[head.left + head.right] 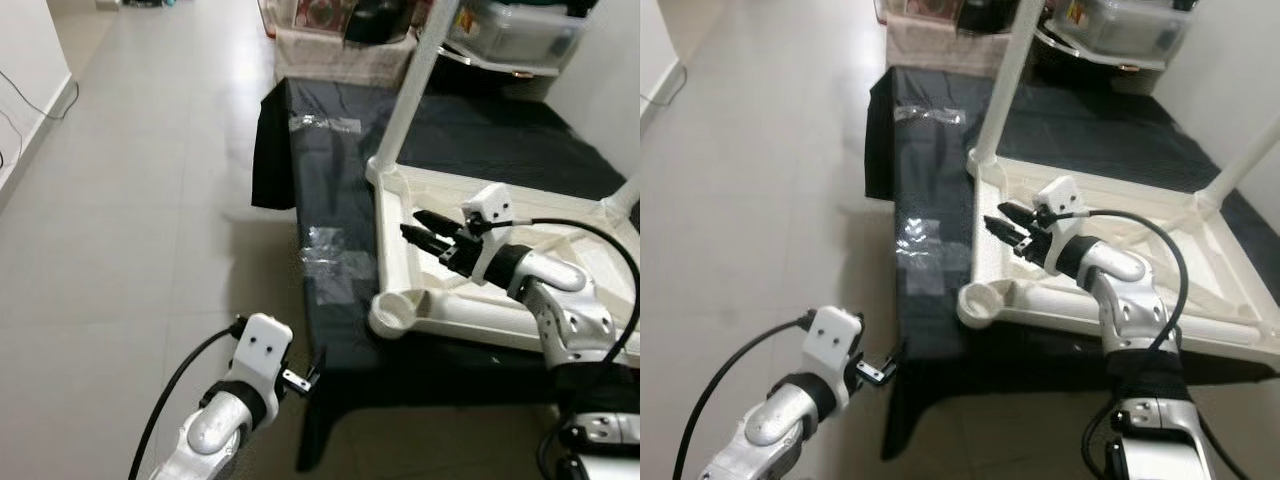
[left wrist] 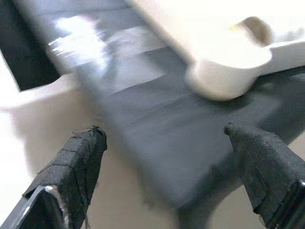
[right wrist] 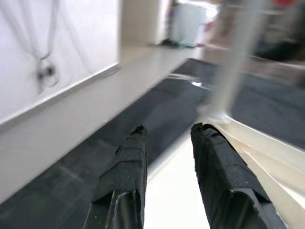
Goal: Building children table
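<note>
left gripper (image 1: 312,372) fingers spread, right gripper (image 1: 418,226) fingers parted

table (image 1: 470,310): smooth cream plastic | cloth (image 1: 330,210): matt black fabric | floor (image 1: 150,200): glossy tile | tape (image 1: 325,250): clear plastic film

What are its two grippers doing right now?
Left gripper: open, holding nothing, near the black cloth.
Right gripper: open, empty, over the upturned white table.

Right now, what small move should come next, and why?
Probably bring the left gripper up toward the empty leg socket. It hangs low off the black cloth's edge, jaws open, while the right gripper hovers over the upturned table, empty.
</note>
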Controlling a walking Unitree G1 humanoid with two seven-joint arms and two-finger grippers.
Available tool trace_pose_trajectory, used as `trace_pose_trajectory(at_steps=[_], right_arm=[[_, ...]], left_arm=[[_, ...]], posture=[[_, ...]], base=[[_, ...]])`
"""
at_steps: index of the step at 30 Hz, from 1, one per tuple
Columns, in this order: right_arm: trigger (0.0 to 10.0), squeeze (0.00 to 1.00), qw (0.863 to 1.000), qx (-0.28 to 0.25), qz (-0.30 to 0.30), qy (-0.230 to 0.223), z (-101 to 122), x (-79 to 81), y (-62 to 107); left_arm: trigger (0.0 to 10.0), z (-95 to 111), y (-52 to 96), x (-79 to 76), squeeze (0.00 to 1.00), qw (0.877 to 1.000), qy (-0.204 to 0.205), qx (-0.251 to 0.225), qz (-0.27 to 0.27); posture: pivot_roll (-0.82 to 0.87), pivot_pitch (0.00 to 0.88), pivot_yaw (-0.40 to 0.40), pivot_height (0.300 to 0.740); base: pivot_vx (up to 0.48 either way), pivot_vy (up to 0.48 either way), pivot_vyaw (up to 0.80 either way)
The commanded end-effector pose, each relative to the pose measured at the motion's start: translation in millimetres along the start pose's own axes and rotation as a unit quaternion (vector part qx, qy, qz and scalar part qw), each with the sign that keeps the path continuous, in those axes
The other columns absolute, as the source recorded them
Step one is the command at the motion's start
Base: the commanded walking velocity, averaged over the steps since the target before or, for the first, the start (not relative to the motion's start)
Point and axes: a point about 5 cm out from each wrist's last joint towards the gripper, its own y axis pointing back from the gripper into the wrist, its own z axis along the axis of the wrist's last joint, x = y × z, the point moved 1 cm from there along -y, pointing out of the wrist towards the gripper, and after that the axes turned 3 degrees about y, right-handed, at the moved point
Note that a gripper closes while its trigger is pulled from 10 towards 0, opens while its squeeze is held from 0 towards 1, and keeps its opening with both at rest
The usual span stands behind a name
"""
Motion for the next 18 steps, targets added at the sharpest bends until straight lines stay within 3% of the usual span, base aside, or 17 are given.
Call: trace_pose_trajectory(at_steps=[1,4,6,12,18], right_arm=[[10.0,0.00,0.999,-0.020,-0.044,-0.013,4.2,-3.6,7.5],[10.0,0.00,0.997,-0.030,-0.066,-0.019,4.2,-1.4,10.1],[10.0,0.00,0.994,-0.044,-0.095,-0.023,3.9,6.7,13.8],[10.0,0.00,0.993,-0.047,-0.108,-0.023,3.1,16.8,15.7],[10.0,0.00,0.990,-0.030,-0.130,-0.041,-0.1,25.9,19.7]], left_arm=[[10.0,-4.1,0.0,-0.6,0.00,1.000,-0.005,0.006,0.001],[10.0,-3.4,-0.3,1.6,0.00,1.000,-0.001,0.003,0.009],[10.0,-1.6,-1.7,7.5,0.00,1.000,0.011,-0.005,0.027],[10.0,1.9,-4.7,13.8,0.00,0.999,0.015,-0.018,0.046],[10.0,15.8,-10.9,24.2,0.00,0.997,0.009,-0.047,0.066]], posture=[[0.05,0.079,-0.139,0.740],[0.05,0.079,-0.139,0.740],[0.06,0.071,-0.140,0.740],[0.06,0.062,-0.139,0.740],[0.06,0.055,-0.139,0.740]], base=[[0.000,-0.465,0.00],[0.000,-0.458,0.00],[0.287,-0.379,0.00],[0.322,-0.351,0.00],[0.080,-0.080,0.00]])
